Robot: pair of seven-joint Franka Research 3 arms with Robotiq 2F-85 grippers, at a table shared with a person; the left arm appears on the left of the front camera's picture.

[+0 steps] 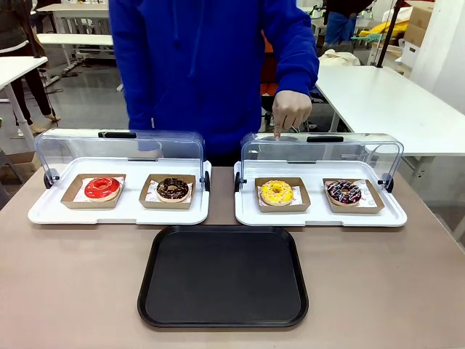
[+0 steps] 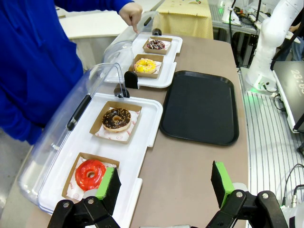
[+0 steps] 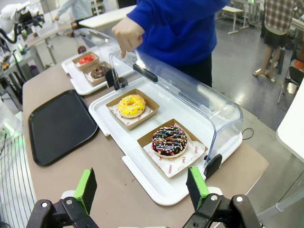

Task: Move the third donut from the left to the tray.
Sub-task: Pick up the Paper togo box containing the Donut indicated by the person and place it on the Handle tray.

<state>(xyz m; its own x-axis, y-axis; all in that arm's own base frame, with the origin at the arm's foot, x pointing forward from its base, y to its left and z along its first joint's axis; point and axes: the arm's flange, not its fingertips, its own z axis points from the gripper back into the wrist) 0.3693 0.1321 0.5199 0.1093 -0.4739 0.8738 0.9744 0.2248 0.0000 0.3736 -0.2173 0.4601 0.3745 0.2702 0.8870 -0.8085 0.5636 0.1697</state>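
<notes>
The third donut point(image 1: 277, 192) has yellow icing and sits in a brown cardboard holder on the right white display tray point(image 1: 251, 214), whose clear lid is swung back. It shows too as the third donut point(image 2: 145, 65) and the third donut point(image 3: 131, 105). The black tray point(image 1: 223, 276) lies empty near the front middle of the table, seen also as the tray point(image 2: 202, 105) and the tray point(image 3: 59, 126). My left gripper point(image 2: 165, 184) stands open above the table by the red donut. My right gripper point(image 3: 141, 187) stands open near the sprinkled chocolate donut. A person's hand point(image 1: 290, 111) points a finger down at the right lid.
A red-iced donut point(image 1: 102, 188) and a chocolate donut point(image 1: 173, 189) sit on the left white display tray point(image 1: 43, 211). A dark sprinkled donut point(image 1: 344, 192) lies right of the yellow one. The person in blue stands at the far edge. Bare tabletop flanks the black tray.
</notes>
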